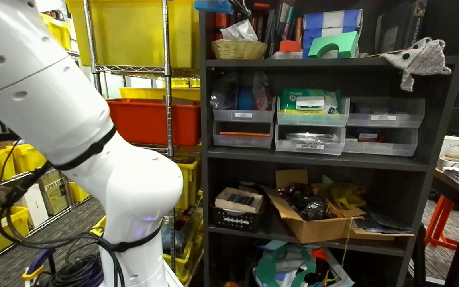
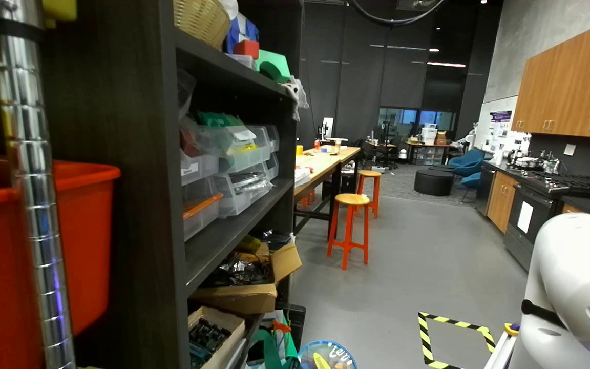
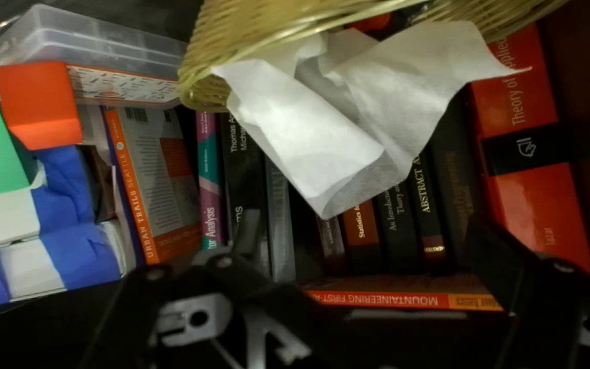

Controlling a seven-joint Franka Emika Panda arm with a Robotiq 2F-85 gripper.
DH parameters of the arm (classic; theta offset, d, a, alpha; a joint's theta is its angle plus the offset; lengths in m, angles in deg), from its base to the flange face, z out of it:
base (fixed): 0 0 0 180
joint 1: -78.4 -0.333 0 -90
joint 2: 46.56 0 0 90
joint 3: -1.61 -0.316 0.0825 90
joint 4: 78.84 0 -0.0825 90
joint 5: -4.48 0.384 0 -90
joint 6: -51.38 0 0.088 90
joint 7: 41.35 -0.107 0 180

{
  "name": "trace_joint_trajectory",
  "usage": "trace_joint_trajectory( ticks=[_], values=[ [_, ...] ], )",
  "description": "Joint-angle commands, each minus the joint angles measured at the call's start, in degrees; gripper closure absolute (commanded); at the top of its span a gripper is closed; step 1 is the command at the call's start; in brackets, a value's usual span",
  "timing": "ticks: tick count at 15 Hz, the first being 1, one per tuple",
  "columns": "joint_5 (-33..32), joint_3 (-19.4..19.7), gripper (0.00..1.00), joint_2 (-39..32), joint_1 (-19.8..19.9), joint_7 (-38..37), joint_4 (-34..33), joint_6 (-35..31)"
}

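In the wrist view my gripper [image 3: 364, 230] stands open, its dark fingers wide apart and nothing gripped. Nearest to it is a crumpled white tissue [image 3: 315, 128], whose tip points into the space between the fingers; whether they touch cannot be told. The tissue pokes out of a woven basket [image 3: 208, 66], which appears at the top of this upside-down view. In an exterior view the basket [image 1: 239, 50] sits upright on the upper shelf, the tissue [image 1: 240, 31] rising from it. Only a dark bit at that view's top edge may belong to the gripper.
Behind the basket stand several books [image 3: 413, 205]. Beside it are a clear plastic case [image 3: 95, 41], a red block [image 3: 39, 102], a green arch block [image 1: 335, 44] and a blue-and-white package [image 3: 44, 230]. Below are clear bins [image 1: 311, 139]. A metal rack [image 1: 167, 79] adjoins the bookshelf.
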Motion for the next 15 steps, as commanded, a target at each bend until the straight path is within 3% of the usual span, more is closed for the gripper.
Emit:
trace_joint_trajectory(
  ticks=[1,9,15],
  values=[
    [3.1,3.5,0.00,2.8,-2.2,1.2,2.4,-1.4],
    [9.1,11.0,0.00,2.0,-3.1,2.9,5.9,-9.3],
    [14.1,18.5,0.00,-1.9,-7.8,5.0,7.8,-14.8]
  ],
)
